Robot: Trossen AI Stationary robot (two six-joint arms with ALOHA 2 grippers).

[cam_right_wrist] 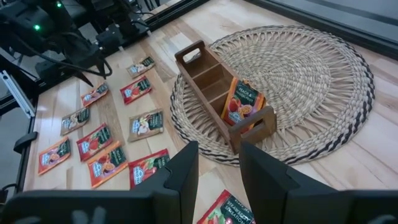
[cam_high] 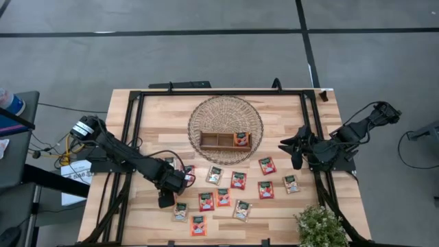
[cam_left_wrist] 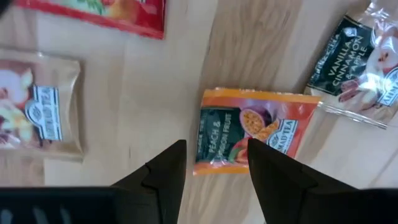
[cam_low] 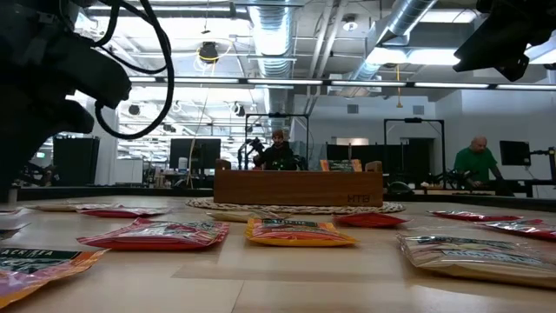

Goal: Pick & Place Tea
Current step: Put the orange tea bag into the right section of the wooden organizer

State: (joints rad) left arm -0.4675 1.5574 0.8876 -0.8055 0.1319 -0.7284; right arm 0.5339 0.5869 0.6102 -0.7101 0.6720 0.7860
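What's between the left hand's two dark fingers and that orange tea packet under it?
Nothing: in the left wrist view, only air separates the open left hand from the orange peach and passion fruit tea sachet.

floor: grey, dark seams [cam_high: 206,31] | ceiling: ducts [cam_low: 408,22], strip lights | back: monitors [cam_low: 191,155]

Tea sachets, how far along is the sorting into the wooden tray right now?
Done: one orange sachet stands in an end compartment of the wooden tray on the wicker mat.

In hand: the left claw is open above an orange peach sachet, not gripping it. The right claw waits beside the mat, holding nothing.

Left: over a dozen sachets lie on the table.
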